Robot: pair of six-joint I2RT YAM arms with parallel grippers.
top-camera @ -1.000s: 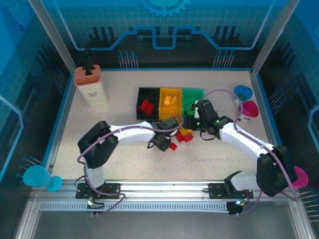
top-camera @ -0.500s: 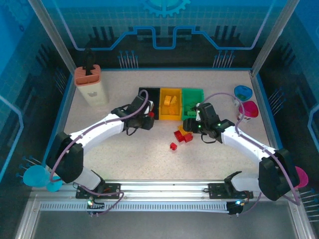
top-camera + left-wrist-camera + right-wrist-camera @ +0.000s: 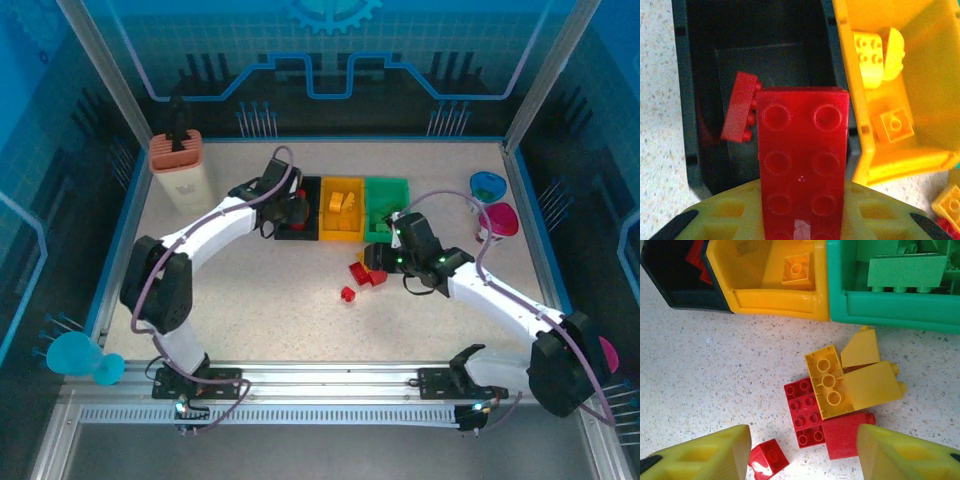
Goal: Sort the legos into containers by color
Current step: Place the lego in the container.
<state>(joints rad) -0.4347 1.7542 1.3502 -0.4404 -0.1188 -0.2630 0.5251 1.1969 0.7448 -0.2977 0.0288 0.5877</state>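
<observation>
Three bins stand side by side, walls touching, at upper centre: left bin point(image 3: 312, 188), middle bin point(image 3: 343, 236), right bin point(image 3: 386, 183). Below the seam of the middle and right bins a brick pile point(image 3: 368, 272) lies on the table point(image 3: 250, 290), with a lone brick point(image 3: 347, 294) to its lower left. A gripped brick point(image 3: 802, 165) sits in the left pincer point(image 3: 290, 213), over the left bin.

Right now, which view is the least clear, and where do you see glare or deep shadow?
Left wrist view: the red brick near the lens looks slightly soft, and the black bin is very dark inside. Right wrist view: sharp, with white glare on the table beside the small red piece. Top external view: clear, brightest mid-table.
</observation>
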